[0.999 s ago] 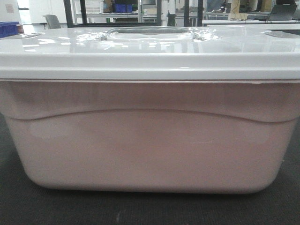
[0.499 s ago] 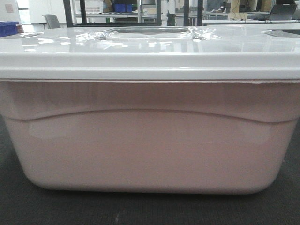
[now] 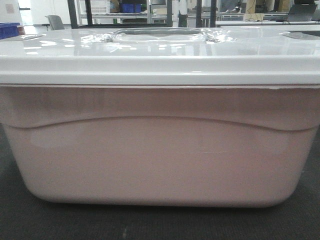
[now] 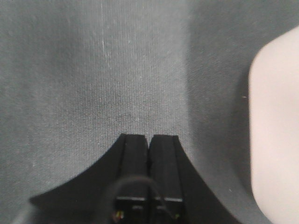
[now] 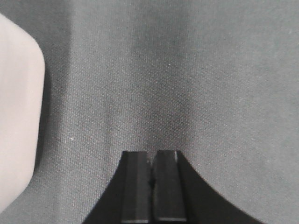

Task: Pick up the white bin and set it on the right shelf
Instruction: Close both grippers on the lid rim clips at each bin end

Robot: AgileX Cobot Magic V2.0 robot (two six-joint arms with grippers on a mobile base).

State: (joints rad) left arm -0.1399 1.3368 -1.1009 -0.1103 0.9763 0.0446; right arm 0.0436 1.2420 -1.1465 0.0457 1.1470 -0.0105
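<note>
The white bin (image 3: 160, 155) fills the front view: a pinkish translucent tub with a curved moulded line, under a glossy white lid (image 3: 160, 52) with a recessed handle (image 3: 157, 34). It rests on a dark grey cloth surface (image 3: 15, 220). In the left wrist view my left gripper (image 4: 150, 138) is shut over the cloth, with a rounded corner of the bin (image 4: 275, 135) to its right. My right gripper (image 5: 152, 154) is shut too, and a corner of the bin (image 5: 18, 121) lies to its left. Neither gripper touches the bin. The right shelf is out of view.
Behind the bin stand dark upright posts (image 3: 89, 12) and racks with blue crates (image 3: 131, 8). Another blue crate (image 3: 9, 30) and a grey chair (image 3: 55, 22) are at the far left. White tables (image 3: 265, 22) run along the back right.
The bin's lid sits very slightly lower in the frame than one second ago; since half a second ago nothing has visibly changed.
</note>
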